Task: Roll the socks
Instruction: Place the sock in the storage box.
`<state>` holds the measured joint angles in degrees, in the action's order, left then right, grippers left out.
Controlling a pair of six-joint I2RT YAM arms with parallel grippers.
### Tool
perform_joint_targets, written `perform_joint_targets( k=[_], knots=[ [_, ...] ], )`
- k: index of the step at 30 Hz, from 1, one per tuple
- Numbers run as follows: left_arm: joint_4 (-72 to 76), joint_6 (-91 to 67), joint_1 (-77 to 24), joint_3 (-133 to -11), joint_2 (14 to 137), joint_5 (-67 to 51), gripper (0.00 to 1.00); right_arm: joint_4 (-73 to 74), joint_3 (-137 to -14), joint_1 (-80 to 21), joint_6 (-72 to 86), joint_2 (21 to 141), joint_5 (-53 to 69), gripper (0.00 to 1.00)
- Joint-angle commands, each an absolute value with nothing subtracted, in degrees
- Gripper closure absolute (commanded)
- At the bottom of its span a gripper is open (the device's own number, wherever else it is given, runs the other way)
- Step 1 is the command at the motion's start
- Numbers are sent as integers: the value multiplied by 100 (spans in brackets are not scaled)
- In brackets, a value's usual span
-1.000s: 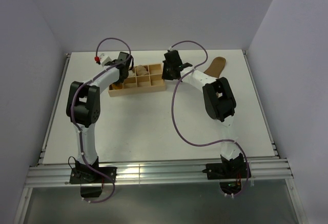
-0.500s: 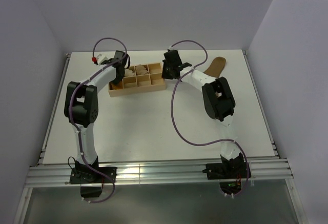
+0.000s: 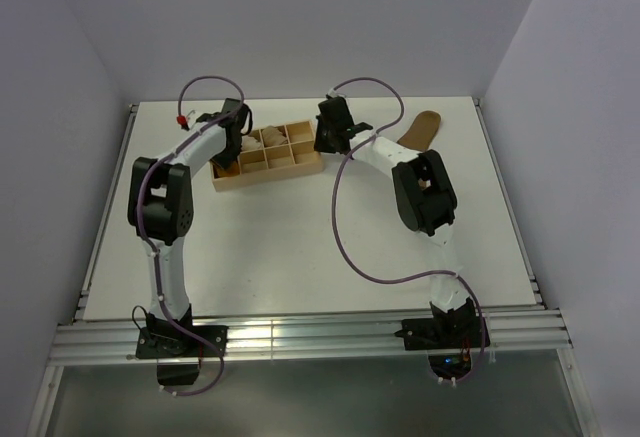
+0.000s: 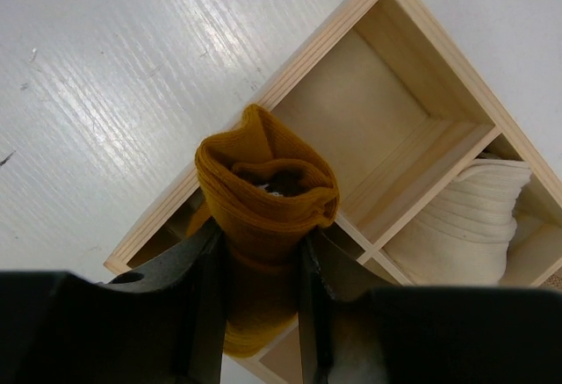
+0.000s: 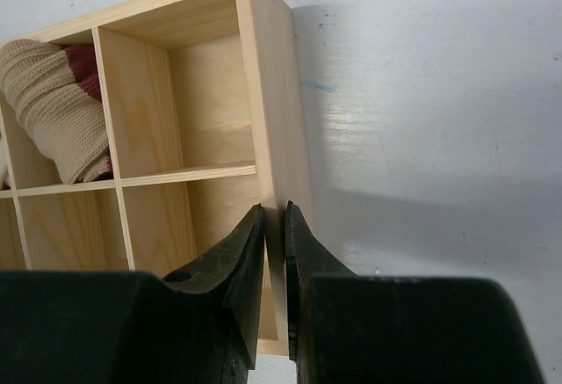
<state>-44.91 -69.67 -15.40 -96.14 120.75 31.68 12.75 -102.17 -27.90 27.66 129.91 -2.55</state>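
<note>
Mustard-orange knit sock [image 4: 268, 195]: rolled into a tight bundle, pinched between the fingers [image 4: 204, 296] of the left gripper [image 4: 262, 242]. Its coiled end sticks out past the fingertips, over a corner cell of the wooden box [image 4: 316, 50].
Olive-brown fabric sock [image 3: 424, 126]: unrolled and flat, well apart to the right of the right gripper [image 3: 322, 147] fingers.

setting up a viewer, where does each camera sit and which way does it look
Top: above and behind, looking down on the table; both arms show.
Left wrist: on the left gripper, looking down at the mustard sock it holds at the box edge.
Right wrist: on the right gripper, which pinches the box's wall.
Shared: the box.
</note>
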Motion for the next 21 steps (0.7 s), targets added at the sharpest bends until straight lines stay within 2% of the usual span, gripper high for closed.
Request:
perform_joint_targets(
  k=[1, 15, 21],
  knots=[
    [-5045, -6856, -1626, -9308, 12559, 1882, 100, 1292, -10345, -2944, 3023, 13289, -264, 100],
    [-5185, -6065, -1494, -9492, 13043, 1310, 100, 1310, -10433, -2971, 3006, 13342, -202, 100],
    [-5010, -5933, -1406, -9308, 12798, 1301, 98, 1230, -10380, -2979, 2997, 13316, -132, 100]
  ],
)
